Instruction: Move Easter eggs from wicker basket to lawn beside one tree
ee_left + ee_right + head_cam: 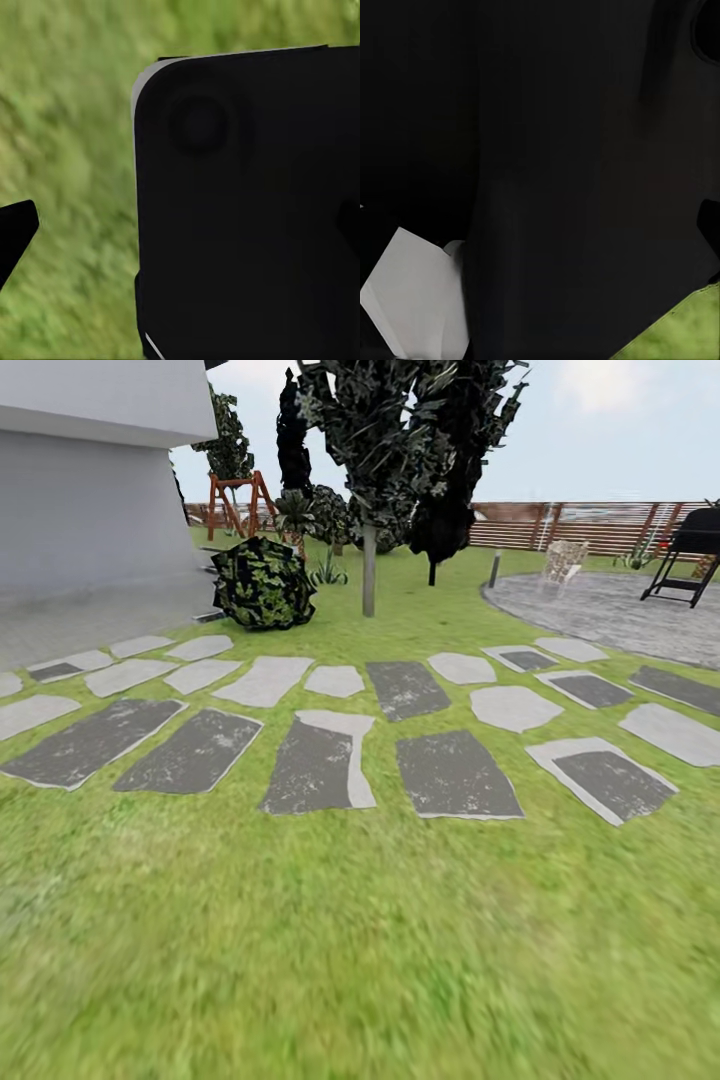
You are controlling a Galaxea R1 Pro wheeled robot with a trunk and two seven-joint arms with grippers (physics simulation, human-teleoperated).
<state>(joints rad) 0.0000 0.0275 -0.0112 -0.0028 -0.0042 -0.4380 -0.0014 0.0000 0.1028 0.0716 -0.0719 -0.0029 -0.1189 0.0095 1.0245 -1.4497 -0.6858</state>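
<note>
In the left wrist view one dark fingertip [16, 229] of the left gripper shows at the edge, in front of blurred green grass, beside a big black rounded body part of the robot [247, 210]. In the right wrist view there is mostly black robot body, one white angular part [412, 300], and a small corner of grass. Whether either claw is open or closed, I cannot tell.

In the head view the lawn [360, 950] is wide and green with yellowish patches. Flat grey stepping stones [455, 772] lie in rows across it. Behind the stones stands the tree [369, 565] with a slim pale trunk and a dark blocky crown. Left of the tree is a low round bush [262, 582], and further left the white house wall [90, 500]. Right of the tree lies the round grey patio [610, 610] with a pale woven seat [563, 558] and a black grill [688, 550]. Behind the tree runs the brown slat fence [590, 525], and a red-brown playset [238, 500] stands behind it to the left.
</note>
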